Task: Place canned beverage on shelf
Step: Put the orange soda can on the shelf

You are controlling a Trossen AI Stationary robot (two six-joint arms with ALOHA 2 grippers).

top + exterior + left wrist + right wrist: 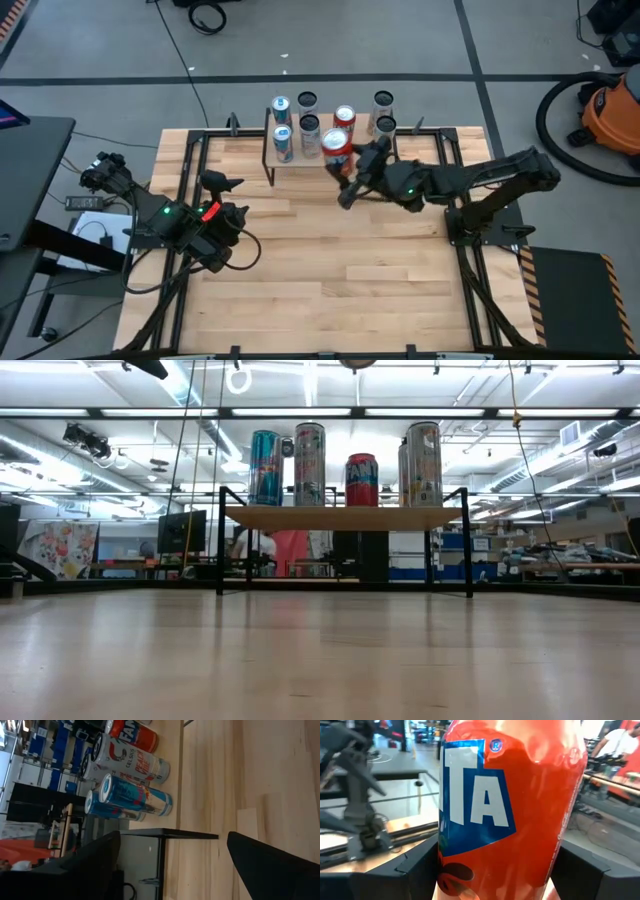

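An orange Fanta can (500, 810) is between the fingers of my right gripper (347, 168), which is shut on it. In the high view the can (337, 150) shows at the near edge of the shelf (300, 159), a light-wood board on black legs (340, 518). Several cans stand upright on the shelf by their bases, among them a blue one (265, 468), a white one (309, 464) and a red one (361, 480). My left gripper (232, 200) waits open at the table's left, pointing toward the shelf, nothing between its fingers (270, 865). My right gripper pinches the can's round side wall (445, 870) between its two fingers (412, 870), one on each side. The fingers come nearly level from the table's right. The can stands upright in the hold, its silver top (335, 138) up, lifted clear of the tabletop.
Black metal rails (190, 190) frame the wooden tabletop (340, 280), whose near half lies bare. An orange vacuum (610, 105) stands on the floor at the far right. A dark screen (25, 170) sits left of the table. People show in the room behind (620, 740).
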